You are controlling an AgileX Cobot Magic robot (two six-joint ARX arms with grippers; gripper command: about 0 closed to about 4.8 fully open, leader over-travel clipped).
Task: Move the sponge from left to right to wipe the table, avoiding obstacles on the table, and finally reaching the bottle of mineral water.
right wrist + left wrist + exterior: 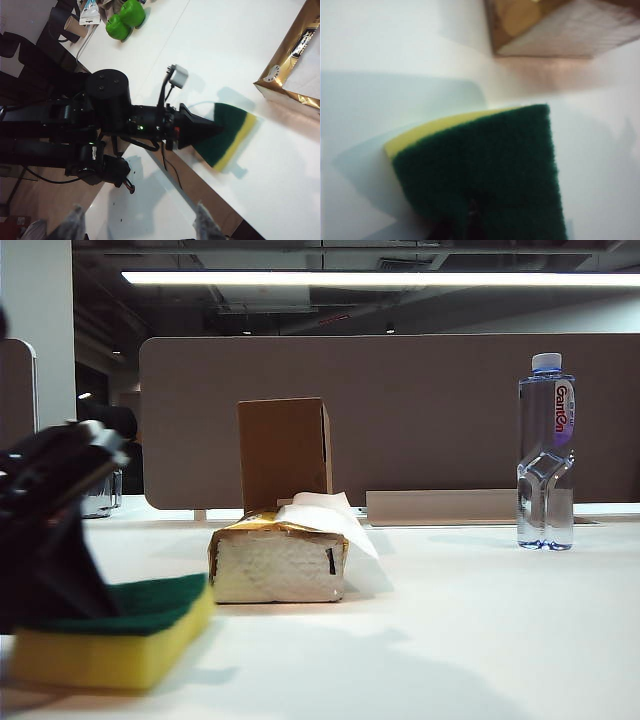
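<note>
The sponge (pixel 120 635), yellow foam under a dark green layer, rests on the white table (pixel 450 640) at the near left. My left gripper (pixel 70 580) is shut on it from the left; in the left wrist view the green top (pixel 485 170) hides the fingers. Just right of the sponge lies the gold-edged tissue pack (pixel 280 560), and the brown cardboard box (pixel 285 450) stands upright behind it. The bottle of mineral water (pixel 546 455) stands far right. My right gripper (pixel 140 222) hangs open and empty above the table, looking down at the left arm (pixel 110 115) and the sponge (pixel 227 132).
A grey partition (pixel 400 420) runs along the back of the table. A clear glass (pixel 100 498) stands behind the left gripper. Two green objects (pixel 125 17) lie on another table beyond the left arm. Bare tabletop lies between the tissue pack and the bottle.
</note>
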